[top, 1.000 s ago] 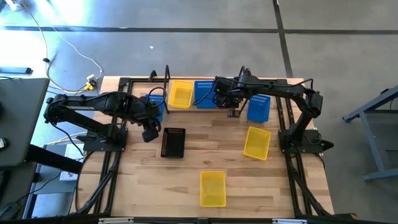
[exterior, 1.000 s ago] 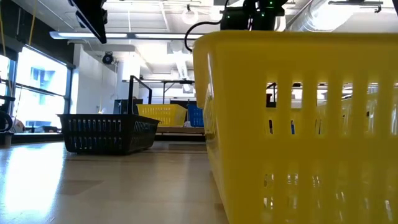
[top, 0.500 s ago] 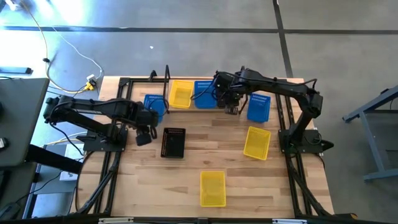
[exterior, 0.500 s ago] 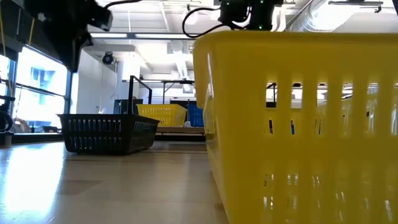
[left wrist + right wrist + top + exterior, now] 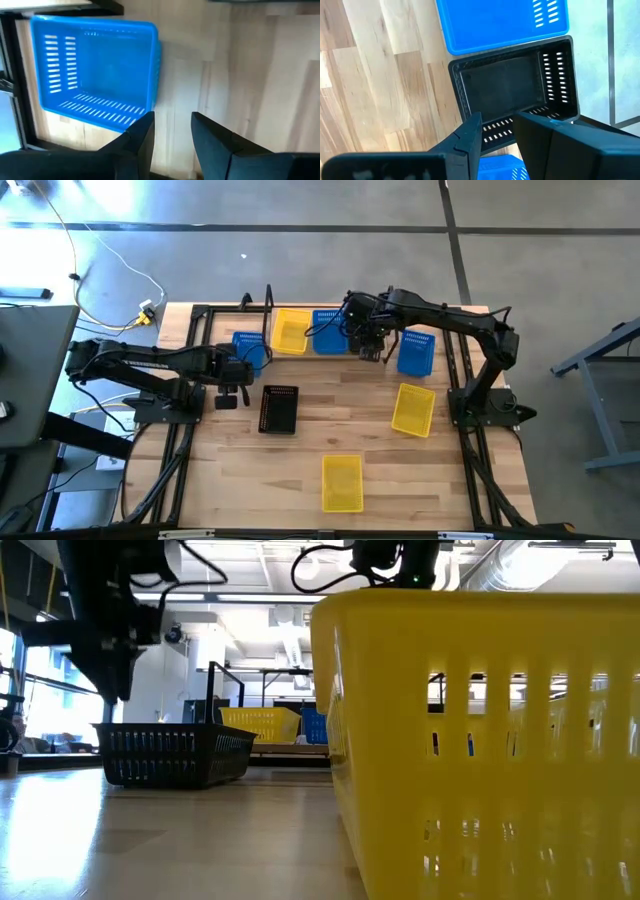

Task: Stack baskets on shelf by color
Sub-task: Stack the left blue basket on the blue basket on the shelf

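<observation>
We judge the job barely half done: a yellow perforated plastic basket [image 5: 290, 331], a blue one and a black one [image 5: 515, 92] sit on the narrow light-wood shelf [image 5: 268, 308], five wait on the table, both grippers narrowly parted, empty.

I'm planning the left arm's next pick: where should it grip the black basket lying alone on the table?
Probably the short-end rim of the black basket, from straight above, one finger inside, one outside. It sits upright and open-topped with free table all round, and the left gripper hovers just beside it.
</observation>
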### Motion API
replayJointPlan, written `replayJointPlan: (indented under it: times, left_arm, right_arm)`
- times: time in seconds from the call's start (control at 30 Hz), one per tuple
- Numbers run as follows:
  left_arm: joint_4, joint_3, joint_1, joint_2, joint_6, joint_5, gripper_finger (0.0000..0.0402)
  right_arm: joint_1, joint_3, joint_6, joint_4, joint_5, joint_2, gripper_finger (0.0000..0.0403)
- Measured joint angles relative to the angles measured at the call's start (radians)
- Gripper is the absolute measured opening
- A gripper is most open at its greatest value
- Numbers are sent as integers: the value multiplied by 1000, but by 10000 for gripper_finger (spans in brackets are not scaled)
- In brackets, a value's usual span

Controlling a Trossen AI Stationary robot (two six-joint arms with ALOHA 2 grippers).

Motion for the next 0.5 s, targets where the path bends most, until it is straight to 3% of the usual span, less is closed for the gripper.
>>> replayJointPlan:
  times: [0.3, 0.5]
  left_arm:
    - [64, -3, 89, 32, 75, 2, 117]
    - [77, -3, 113, 118, 148, 11, 117]
  right_arm:
    - [0, 0, 0, 4, 3, 0, 99]
    - [0, 0, 0, 4, 3, 0, 99]
